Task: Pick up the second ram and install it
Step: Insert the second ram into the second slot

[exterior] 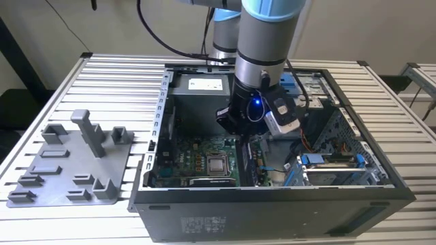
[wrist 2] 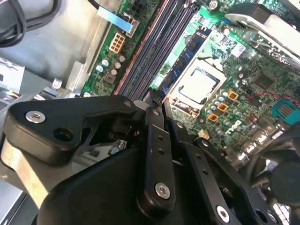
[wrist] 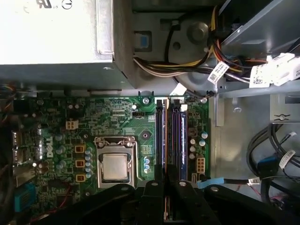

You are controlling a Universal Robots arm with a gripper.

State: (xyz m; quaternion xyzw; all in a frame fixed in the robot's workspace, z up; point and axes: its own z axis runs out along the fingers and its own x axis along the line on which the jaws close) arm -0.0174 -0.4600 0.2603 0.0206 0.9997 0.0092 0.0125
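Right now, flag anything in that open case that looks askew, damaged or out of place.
Nothing stands out. The end effector hangs low over the memory slots; the motherboard looks intact, and the cables lie off the board beside the power supply.

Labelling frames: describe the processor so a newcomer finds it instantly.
Inside the open black computer case, find the green motherboard. The processor is its square silver plate in a metal frame, unlike the long narrow memory slots beside it.

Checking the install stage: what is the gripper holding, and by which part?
A memory stick, though by which part cannot be told: the gripper sits low over the motherboard's memory slots.
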